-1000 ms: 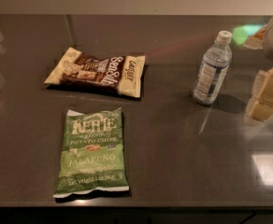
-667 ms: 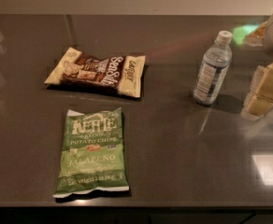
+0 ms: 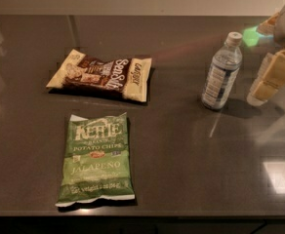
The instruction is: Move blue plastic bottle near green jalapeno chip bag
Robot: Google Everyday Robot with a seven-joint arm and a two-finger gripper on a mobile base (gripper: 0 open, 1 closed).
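Note:
The blue plastic bottle [image 3: 222, 72] stands upright at the right of the dark table, white cap on top. The green jalapeno chip bag [image 3: 97, 160] lies flat near the front left, well apart from the bottle. My gripper [image 3: 263, 87], cream-coloured, hangs at the right edge of the view. It is just right of the bottle at about label height, with a small gap between them. It holds nothing that I can see.
A brown-and-cream snack bag [image 3: 103, 75] lies behind the green bag at the left centre. The dark table [image 3: 181, 169] has its front edge along the bottom of the view. A green light spot [image 3: 251, 35] glows on the table behind the bottle.
My gripper has moved a little left, closer to the bottle. The bottle and both bags have not moved.

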